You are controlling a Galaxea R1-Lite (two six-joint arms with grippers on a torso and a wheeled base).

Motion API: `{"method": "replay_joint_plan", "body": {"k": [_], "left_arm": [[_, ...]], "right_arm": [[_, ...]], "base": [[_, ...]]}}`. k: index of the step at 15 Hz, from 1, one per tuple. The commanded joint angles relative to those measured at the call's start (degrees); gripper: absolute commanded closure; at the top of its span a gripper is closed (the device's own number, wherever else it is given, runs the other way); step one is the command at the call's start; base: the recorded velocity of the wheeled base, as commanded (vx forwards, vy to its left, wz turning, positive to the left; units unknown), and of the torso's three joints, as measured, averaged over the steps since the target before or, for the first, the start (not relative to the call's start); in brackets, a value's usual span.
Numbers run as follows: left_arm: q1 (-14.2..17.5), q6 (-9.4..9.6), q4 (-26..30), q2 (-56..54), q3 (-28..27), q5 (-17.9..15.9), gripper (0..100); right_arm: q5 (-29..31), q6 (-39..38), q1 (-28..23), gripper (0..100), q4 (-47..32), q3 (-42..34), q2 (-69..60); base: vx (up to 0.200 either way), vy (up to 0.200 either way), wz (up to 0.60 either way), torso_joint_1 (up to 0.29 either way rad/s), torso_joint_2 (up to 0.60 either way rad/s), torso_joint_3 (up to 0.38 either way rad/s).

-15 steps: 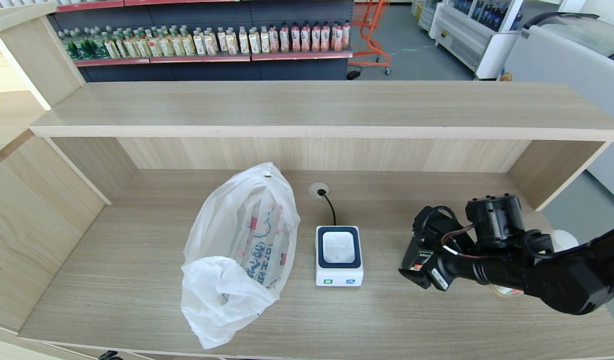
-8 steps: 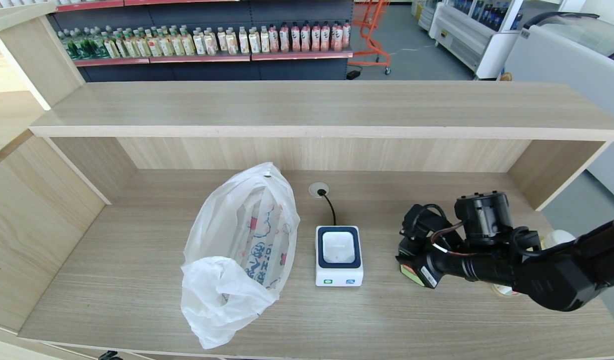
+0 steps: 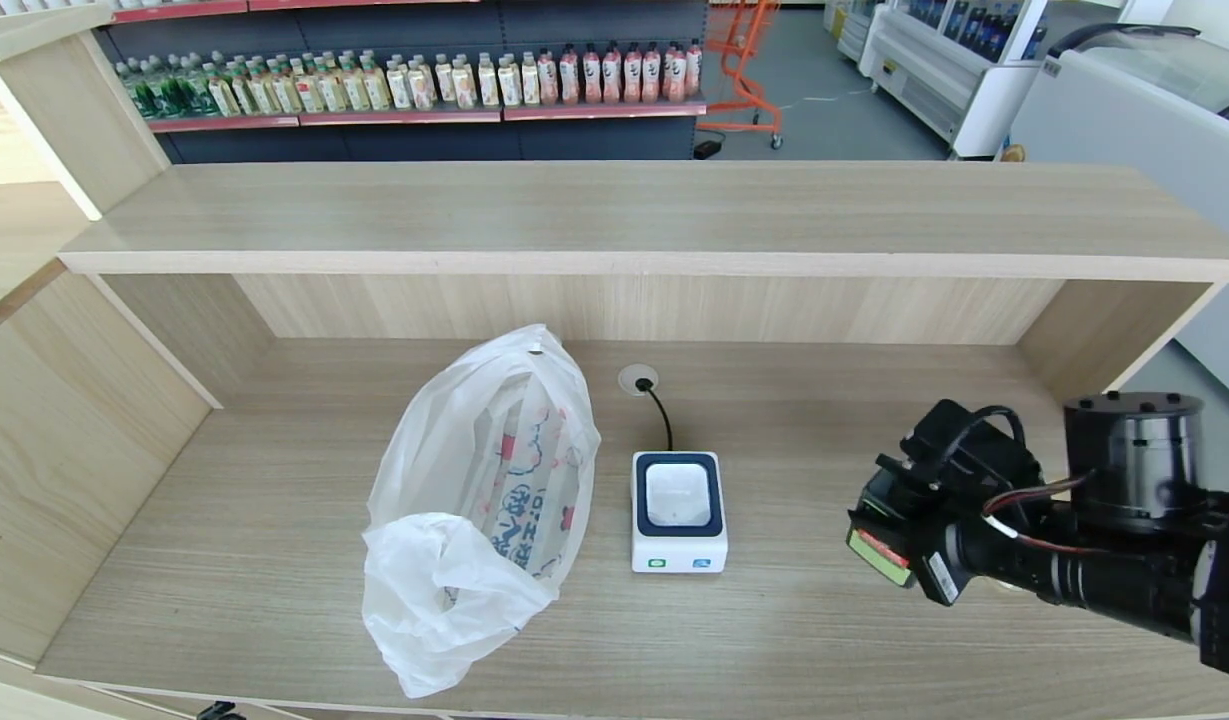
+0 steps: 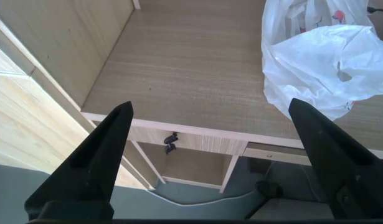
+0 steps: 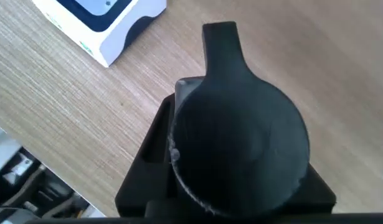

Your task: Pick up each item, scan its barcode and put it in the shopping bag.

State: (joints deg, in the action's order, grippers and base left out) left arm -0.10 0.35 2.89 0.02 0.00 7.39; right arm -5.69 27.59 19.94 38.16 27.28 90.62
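Gripping dark item (image 5: 241,143) in right claw (image 3: 882,540), hovering above counter (image 3: 774,640) right of scanner (image 3: 678,510); holding left claw (image 4: 211,106) spread wide, empty, off counter's front edge near shopping bag (image 4: 322,62)

Pale wood-grain laminate counter (image 3: 274,560): matt and smooth, with fine straight grain.
Thin translucent white plastic shopping bag (image 3: 444,600): crinkled film with a faint sheen.
White hard-plastic box scanner (image 3: 678,548): smooth satin shell, dark-blue collar, glossy pale window.
Thin black cable (image 3: 661,415): matt, with a rubbery-looking sheath.
Left gripper (image 4: 211,106): black fingers (image 4: 94,168), matt, plastic by the look.
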Motion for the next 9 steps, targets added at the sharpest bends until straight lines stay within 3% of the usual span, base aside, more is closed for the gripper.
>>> {"method": "replay_joint_plan", "body": {"k": [1, 2, 5, 6, 9], "left_arm": [[0.01, 0.00, 0.01, -0.02, 0.00, 0.08, 0], [0.01, 0.00, 0.01, -0.02, 0.00, 0.00, 0], [0.01, 0.00, 0.01, -0.02, 0.00, 0.00, 0], [0.01, 0.00, 0.01, -0.02, 0.00, 0.08, 0], [0.01, 0.00, 0.01, -0.02, 0.00, 0.00, 0]], "right_arm": [[-0.20, 12.67, -2.89, 100, 1.39, -3.38, -11.35], [-2.04, 20.31, -2.98, 100, 2.10, -3.46, -11.96], [-15.84, 36.22, -4.48, 100, 4.47, -3.64, -11.26], [-25.16, 50.72, -6.23, 100, 4.12, -3.73, -10.91], [-41.77, 81.66, -5.79, 100, 2.54, -3.64, -7.57]], "base": [[0.000, 0.000, 0.00, 0.000, 0.00, 0.000], [0.000, 0.000, 0.00, 0.000, 0.00, 0.000], [0.000, 0.000, 0.00, 0.000, 0.00, 0.000], [0.000, 0.000, 0.00, 0.000, 0.00, 0.000], [0.000, 0.000, 0.00, 0.000, 0.00, 0.000]]}}
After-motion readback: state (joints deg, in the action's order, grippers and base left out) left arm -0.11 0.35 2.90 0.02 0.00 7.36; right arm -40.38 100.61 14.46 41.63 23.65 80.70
